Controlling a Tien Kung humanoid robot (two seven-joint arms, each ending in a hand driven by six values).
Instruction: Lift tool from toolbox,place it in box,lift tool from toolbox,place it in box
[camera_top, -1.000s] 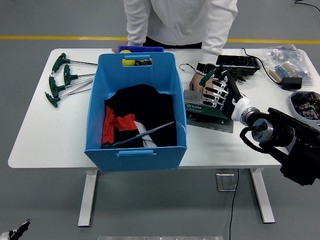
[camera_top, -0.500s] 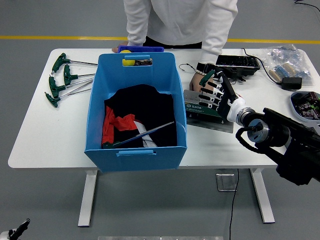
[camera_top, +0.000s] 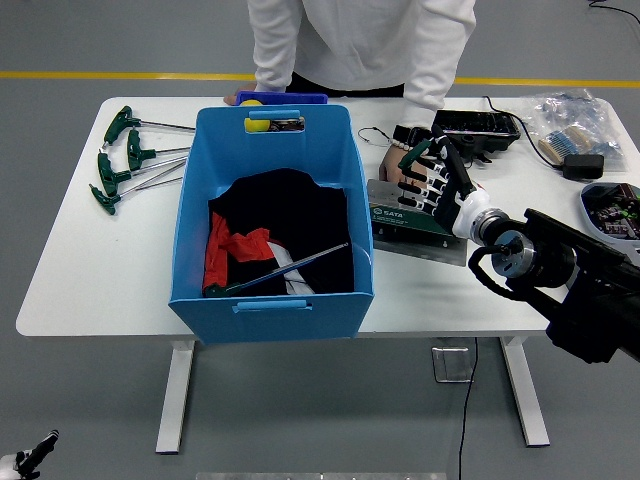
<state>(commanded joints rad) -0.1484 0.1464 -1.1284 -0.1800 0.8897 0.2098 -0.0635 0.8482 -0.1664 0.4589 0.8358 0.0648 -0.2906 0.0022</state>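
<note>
A blue box (camera_top: 190, 225) stands mid-table holding black cloth, a red item and a long thin metal tool (camera_top: 290, 265) lying diagonally. Right of it lies the green toolbox tray (camera_top: 400, 222). My right hand (camera_top: 435, 180) hovers over the tray's far part with its fingers spread, holding nothing that I can see. A green tool handle (camera_top: 416, 152) shows at its fingertips. A person's hand (camera_top: 392, 166) rests on the tray just beyond my hand. Several green T-handle tools (camera_top: 120, 160) lie at the table's left.
The person stands at the far side, their other hand (camera_top: 233, 99) by the box's far rim. A black case (camera_top: 475, 126), a plastic bag (camera_top: 570, 115), a dark pouch (camera_top: 583, 165) and a parts tray (camera_top: 612, 205) crowd the right end.
My right hand and forearm have shifted slightly left and farther in over the toolbox tray. The box, the tools and the person's hands have stayed put.
</note>
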